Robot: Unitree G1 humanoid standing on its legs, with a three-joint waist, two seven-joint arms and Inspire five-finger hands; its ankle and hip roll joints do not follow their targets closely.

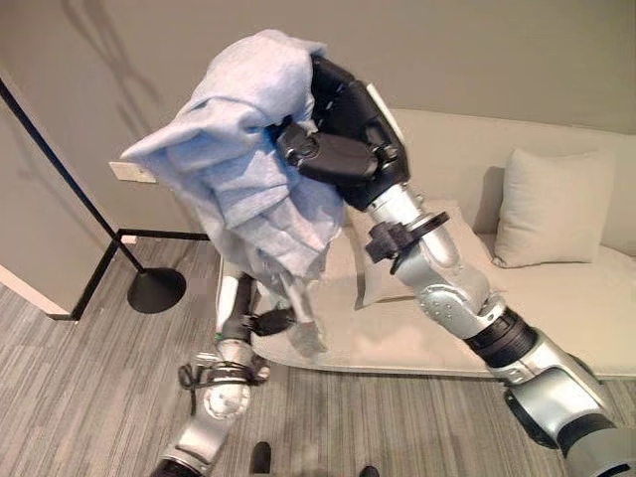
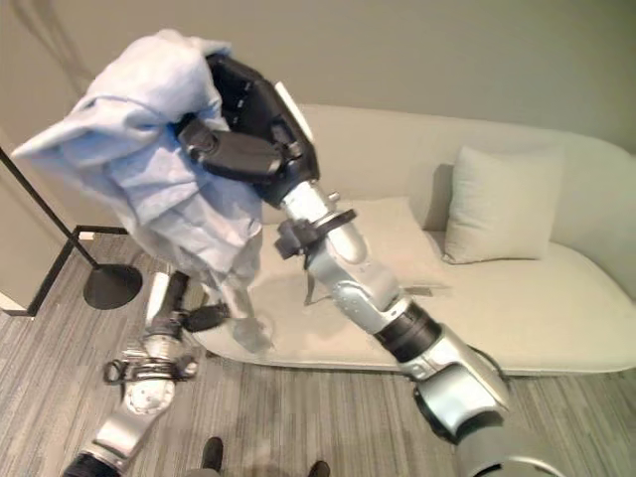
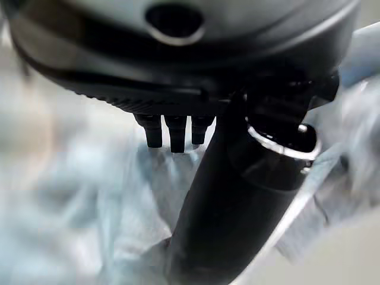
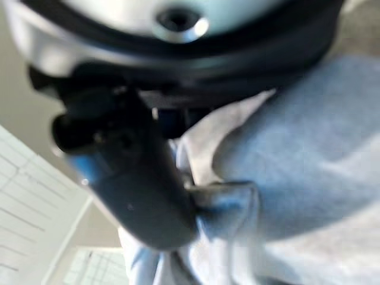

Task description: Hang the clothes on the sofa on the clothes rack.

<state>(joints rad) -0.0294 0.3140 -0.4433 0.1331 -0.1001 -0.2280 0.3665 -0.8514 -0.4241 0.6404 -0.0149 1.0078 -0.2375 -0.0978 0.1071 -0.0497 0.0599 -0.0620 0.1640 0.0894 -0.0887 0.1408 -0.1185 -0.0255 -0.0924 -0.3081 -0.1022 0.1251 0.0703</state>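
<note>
A pale blue garment point(image 1: 243, 149) is held high above the floor point(image 1: 89, 397) in front of the sofa point(image 1: 556, 308), bunched in the right hand point(image 1: 338, 124), whose thumb and fingers are clamped into the cloth. The lower folds are not yet held by the left hand point(image 1: 266, 321), its thumb and fingers spread open near the fabric in the left wrist view. The black rack point(image 1: 70, 199) stands off to the left, well apart from the garment.

For the carry to go well, the right grip should be kept firm, the left hand should close on the cloth, and the hanging tail should be lifted clear of the rack's rail before the cloth is draped across it.

The garment looks soft, thin and creased, falling in loose folds. The sofa is smooth, rounded and cream, with a square cushion point(image 1: 552, 209) on it. The rack is made of slim dark bars with a round base.
</note>
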